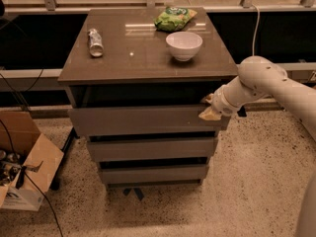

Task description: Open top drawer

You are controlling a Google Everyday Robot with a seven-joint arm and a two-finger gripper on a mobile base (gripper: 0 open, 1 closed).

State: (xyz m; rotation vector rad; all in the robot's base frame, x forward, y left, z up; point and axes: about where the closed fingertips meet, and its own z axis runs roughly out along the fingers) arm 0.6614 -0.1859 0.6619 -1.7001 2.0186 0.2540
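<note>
The top drawer (pixel 140 120) is the widest grey-brown front of three under the cabinet's top; it stands pulled out a little, with a dark gap above it. My gripper (pixel 209 108) is at the drawer's upper right corner, its pale fingertips at the top edge of the front. My white arm (pixel 261 83) reaches in from the right.
On the cabinet top (pixel 143 58) stand a white bowl (pixel 183 45), a green snack bag (pixel 174 19) and a lying can (pixel 95 42). Two narrower drawer fronts (pixel 152 148) sit below. An open cardboard box (pixel 22 164) is on the floor at left, with cables.
</note>
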